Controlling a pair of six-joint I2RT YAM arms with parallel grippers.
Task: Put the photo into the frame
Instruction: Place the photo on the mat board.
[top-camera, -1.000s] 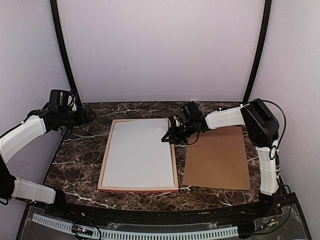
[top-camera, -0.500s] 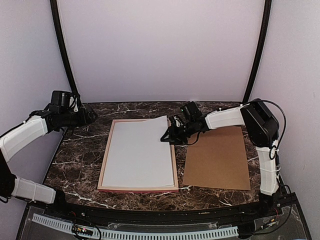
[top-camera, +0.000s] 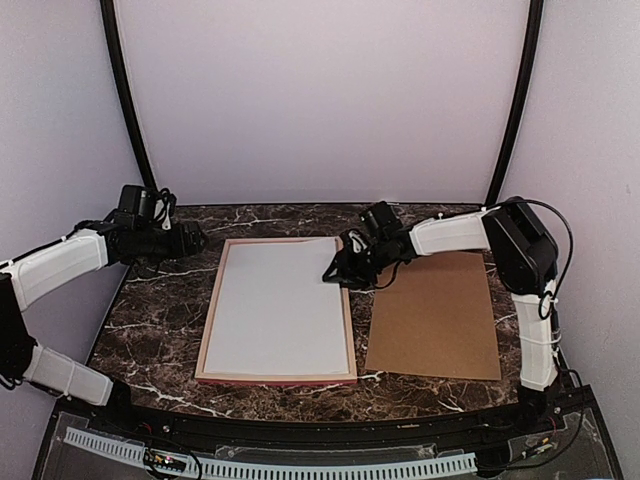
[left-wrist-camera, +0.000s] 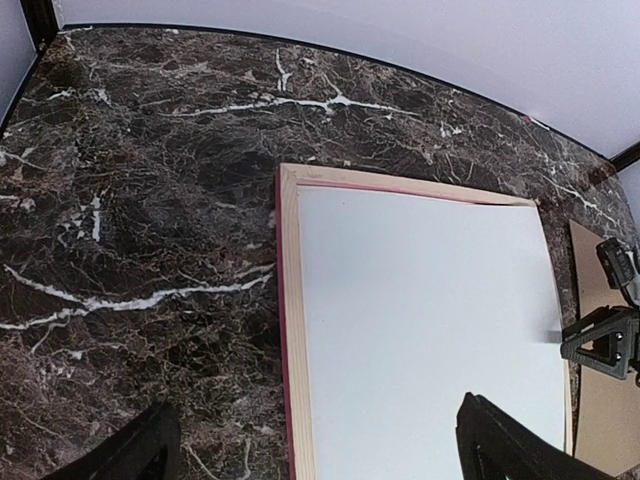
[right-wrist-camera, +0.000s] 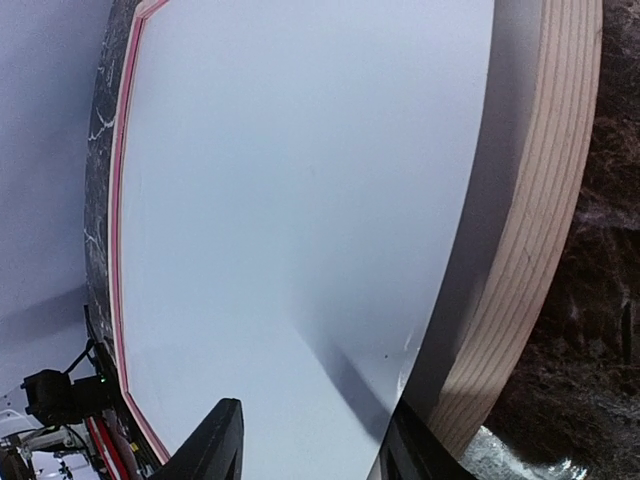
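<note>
The white-backed paper photo (top-camera: 277, 305) lies face down inside the pale wooden frame (top-camera: 209, 312), long axis running away from the bases, its far right edge just released by the right gripper (top-camera: 333, 274), while the left gripper (top-camera: 197, 240), fingers wide, hovers apart.

One large white rectangular paper sheet (top-camera: 279, 306); one thin rectangular wooden frame (top-camera: 209, 320) with pink edge; one brown rectangular cardboard board (top-camera: 436, 316); two white-and-black robot arms; one dark marble tabletop (top-camera: 150, 320).

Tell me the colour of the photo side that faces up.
Plain white; the photo lies blank side up. Clearest in the top view.
</note>
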